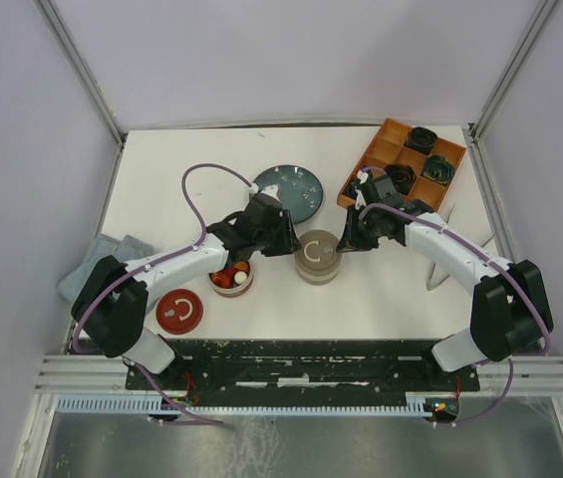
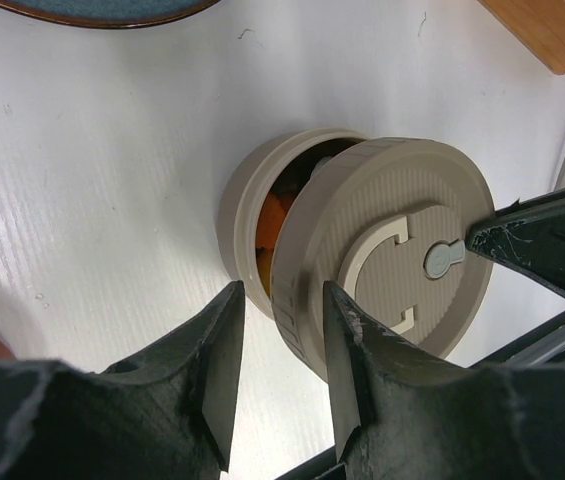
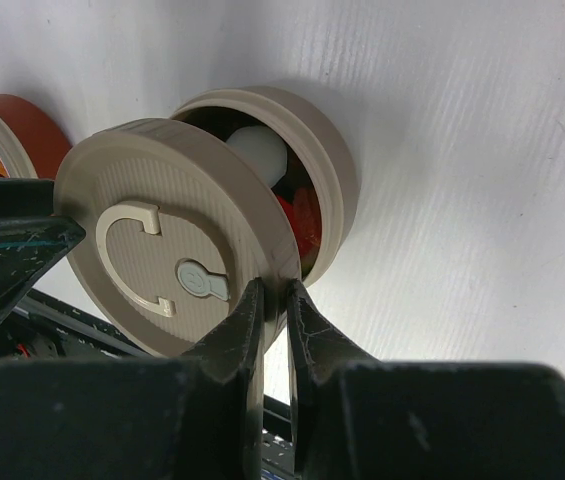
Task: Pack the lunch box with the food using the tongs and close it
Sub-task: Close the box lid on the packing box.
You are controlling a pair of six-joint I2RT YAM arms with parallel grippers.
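Note:
The lunch box (image 1: 316, 271) is a round beige tub at the table's middle. Its beige lid (image 1: 315, 251) lies tilted and offset over the opening. Food shows inside: orange pieces (image 2: 270, 228), a white piece (image 3: 258, 152) and red pieces (image 3: 304, 216). My right gripper (image 3: 274, 292) is shut on the lid's rim (image 3: 284, 262) from the right side. My left gripper (image 2: 280, 340) straddles the lid's opposite rim (image 2: 297, 315); one finger (image 2: 347, 345) lies on the lid's face and the other finger (image 2: 224, 345) stands apart. The silver tongs (image 1: 438, 273) lie partly hidden under my right arm.
A red bowl (image 1: 231, 280) with more food stands left of the box, with its red lid (image 1: 179, 311) nearer the front. A blue plate (image 1: 291, 189) lies behind. An orange tray (image 1: 386, 151) of dark rosettes is at the back right. A grey cloth (image 1: 97, 261) lies at the left edge.

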